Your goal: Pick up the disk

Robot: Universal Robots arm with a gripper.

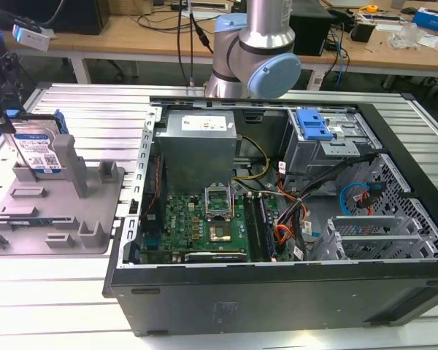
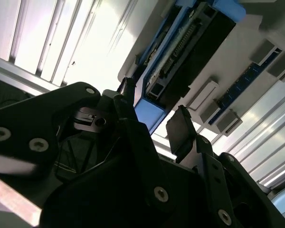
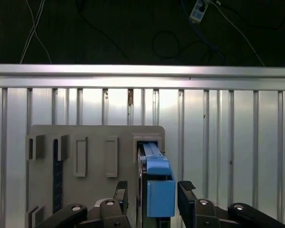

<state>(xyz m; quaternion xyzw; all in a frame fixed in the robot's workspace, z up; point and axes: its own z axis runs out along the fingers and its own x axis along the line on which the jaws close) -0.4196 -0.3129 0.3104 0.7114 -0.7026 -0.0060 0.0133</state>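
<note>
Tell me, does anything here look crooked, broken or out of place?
Nothing looks broken or spilled. The disk stands on edge in the grey fixture, with the pincer open on either side of it. The computer case lies open, insides exposed.

An electronics workshop or robotics lab is indicated. A slatted aluminium table (image 3: 228, 142) is noted beneath the jaws of the gripper (image 3: 153, 190). An opened computer case (image 1: 277, 292) is laid on it. Wooden workbenches (image 1: 131, 36) strewn with cables (image 1: 181, 29) are recorded behind the robot arm (image 1: 257, 44).
</note>
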